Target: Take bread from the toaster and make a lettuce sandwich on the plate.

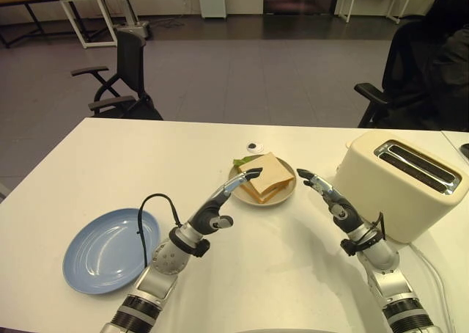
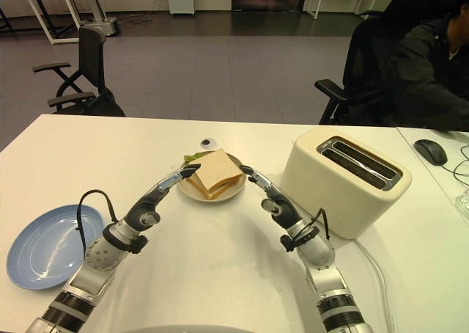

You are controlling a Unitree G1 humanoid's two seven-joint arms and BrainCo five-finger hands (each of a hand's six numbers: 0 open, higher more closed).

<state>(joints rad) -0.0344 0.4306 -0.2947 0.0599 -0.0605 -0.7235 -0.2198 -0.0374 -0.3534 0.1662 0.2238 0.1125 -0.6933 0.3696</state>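
Observation:
A sandwich (image 1: 266, 176) of two bread slices with a green lettuce leaf (image 1: 242, 160) poking out at the back left lies on a small beige plate (image 1: 282, 198) at the table's middle. My left hand (image 1: 229, 196) is just left of the plate, fingers stretched out, their tips at the sandwich's left edge, holding nothing. My right hand (image 1: 327, 194) is to the right of the plate, fingers also extended toward it, a short gap from the rim. The cream toaster (image 1: 399, 183) stands at the right; both slots look dark and hold no bread that I can see.
A blue plate (image 1: 110, 250) lies at the front left. A small black-and-white round object (image 1: 253, 147) sits behind the beige plate. The toaster's cable (image 1: 434, 274) runs along the right edge. A black mouse (image 2: 429, 151) lies at the far right. Office chairs stand beyond the table.

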